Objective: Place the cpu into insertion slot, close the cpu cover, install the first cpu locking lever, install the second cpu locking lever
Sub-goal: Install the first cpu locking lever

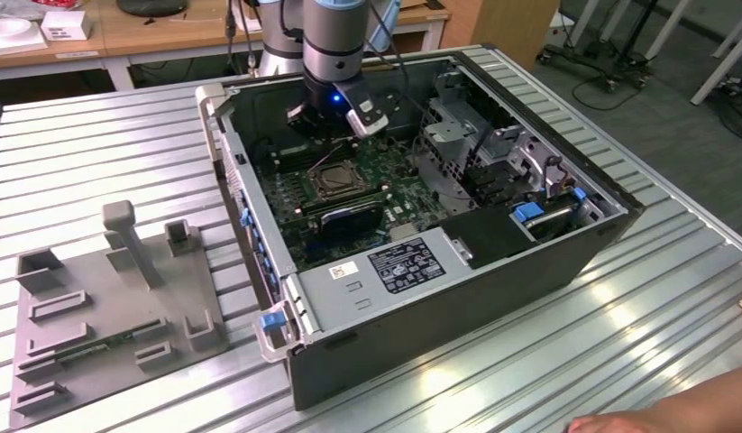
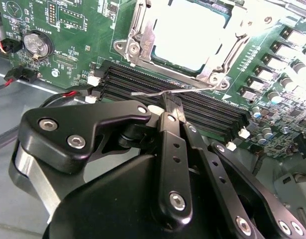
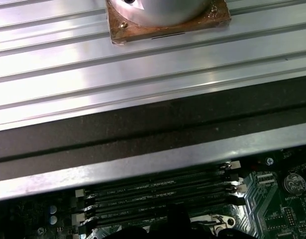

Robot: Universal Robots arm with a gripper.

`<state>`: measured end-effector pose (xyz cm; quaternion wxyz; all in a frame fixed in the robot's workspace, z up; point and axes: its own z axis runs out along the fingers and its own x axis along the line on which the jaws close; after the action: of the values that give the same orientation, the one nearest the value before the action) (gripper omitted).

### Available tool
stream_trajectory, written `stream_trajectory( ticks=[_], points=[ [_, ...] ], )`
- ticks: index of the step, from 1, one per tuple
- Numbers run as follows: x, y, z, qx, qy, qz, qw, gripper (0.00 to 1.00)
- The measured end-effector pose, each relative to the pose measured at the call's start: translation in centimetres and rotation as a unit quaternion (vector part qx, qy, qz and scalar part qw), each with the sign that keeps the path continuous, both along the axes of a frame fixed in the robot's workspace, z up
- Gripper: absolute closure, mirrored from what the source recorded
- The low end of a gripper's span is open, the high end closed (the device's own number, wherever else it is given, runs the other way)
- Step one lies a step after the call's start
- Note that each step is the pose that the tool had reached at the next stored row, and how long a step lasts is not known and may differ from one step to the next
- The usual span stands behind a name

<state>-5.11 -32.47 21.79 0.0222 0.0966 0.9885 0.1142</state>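
Black gripper (image 2: 171, 105) clamps a thin silvery wire lever (image 2: 148, 93) lying along black memory slots (image 2: 212, 112), beside the socketed silver-grey square cpu (image 2: 190, 35).

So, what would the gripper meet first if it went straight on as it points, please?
Probably the thin silvery wire lever right by the gripper, then the long black memory slots beyond; depth is unclear.
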Motion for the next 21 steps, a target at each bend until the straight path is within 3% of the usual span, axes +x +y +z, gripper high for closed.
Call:
stream_trajectory(
  ticks=[21],
  points=[
    [0.25,0.0,-1.01,-0.0004,0.0001,-0.001,1.0,0.9]
  ],
)
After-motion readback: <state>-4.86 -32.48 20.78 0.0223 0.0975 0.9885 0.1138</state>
